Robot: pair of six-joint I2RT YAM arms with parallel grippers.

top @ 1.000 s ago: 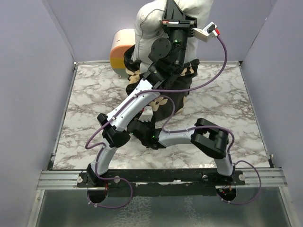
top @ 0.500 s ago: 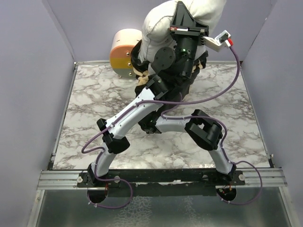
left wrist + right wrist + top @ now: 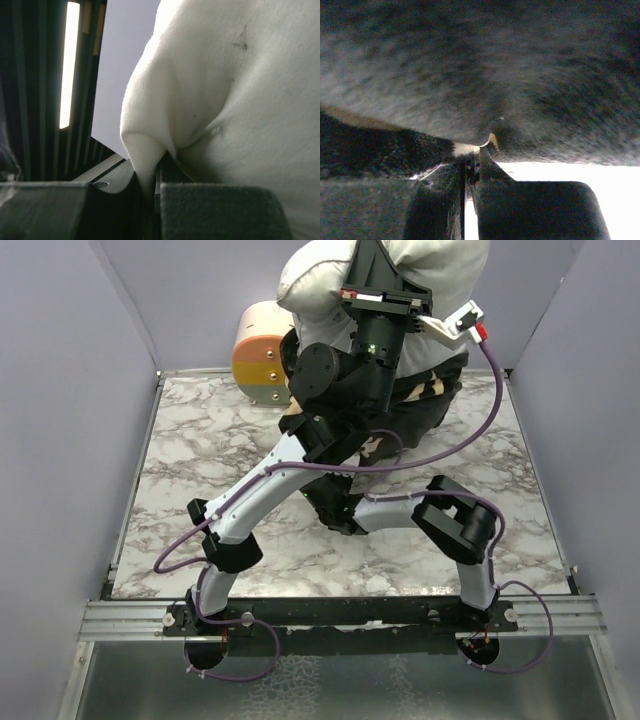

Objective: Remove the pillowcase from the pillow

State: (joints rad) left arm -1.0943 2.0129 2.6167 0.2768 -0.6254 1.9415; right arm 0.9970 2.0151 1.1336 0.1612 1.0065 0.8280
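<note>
**Pillow (image 3: pixel 320 280) pinched high, pillowcase (image 3: pixel 430 400) pinched low**

The left end effector (image 3: pixel 154 192) has its two fingers pressed together on a fold of the pillow's white fabric. The fold drops into the narrow slit between the dark pads. The rest of the cushion (image 3: pixel 240 100) bulges above and to the right of the fingers and fills most of the left wrist view.

From the top camera, this end effector (image 3: pixel 372 265) is raised high at the far end of the table (image 3: pixel 180 460). White pillow shows on both sides of it. Directly beneath it, the black pillowcase with tan motifs is bunched around the pillow's lower part and hangs behind the left wrist and forearm. Whether the cloth touches the table is hidden by the arm.

The right end effector (image 3: pixel 471 175) is clamped on the pillowcase (image 3: pixel 495 75). A thin edge of black fabric with a small tan patch sits in the slit between its fingers. Dark fuzzy cloth spans the whole right wrist view above them. In the top view, this end effector is hidden under the left arm and the cloth, with the right forearm reaching in below the bunched fabric.

A cream-and-orange cylinder (image 3: pixel 262 350) stands to the left of and below the left end effector, just beside the pillowcase.
</note>
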